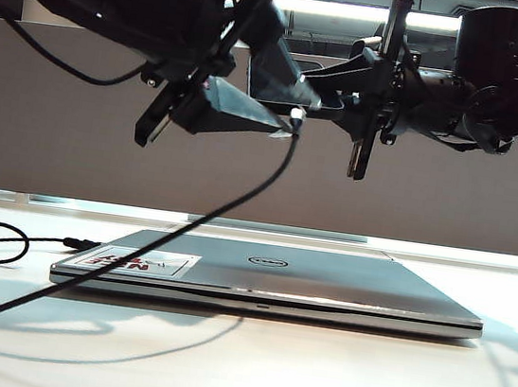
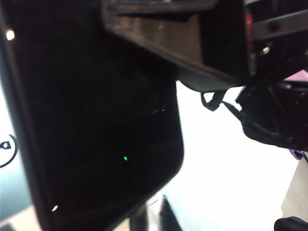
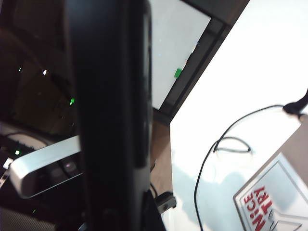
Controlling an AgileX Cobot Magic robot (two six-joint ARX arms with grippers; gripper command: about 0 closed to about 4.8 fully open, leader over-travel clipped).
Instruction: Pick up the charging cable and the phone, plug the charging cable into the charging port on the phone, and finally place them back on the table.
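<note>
Two risks, high above the table and laptop. Right gripper clamped on the phone. Left gripper at the charging cable plug, hold impossible to tell. Could tug loose under the cord's weight, or tilt and jam.

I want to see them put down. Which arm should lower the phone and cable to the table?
Right. The right gripper, up above the laptop, grips the phone; the left gripper has its jaws apart beside the charging cable.
</note>
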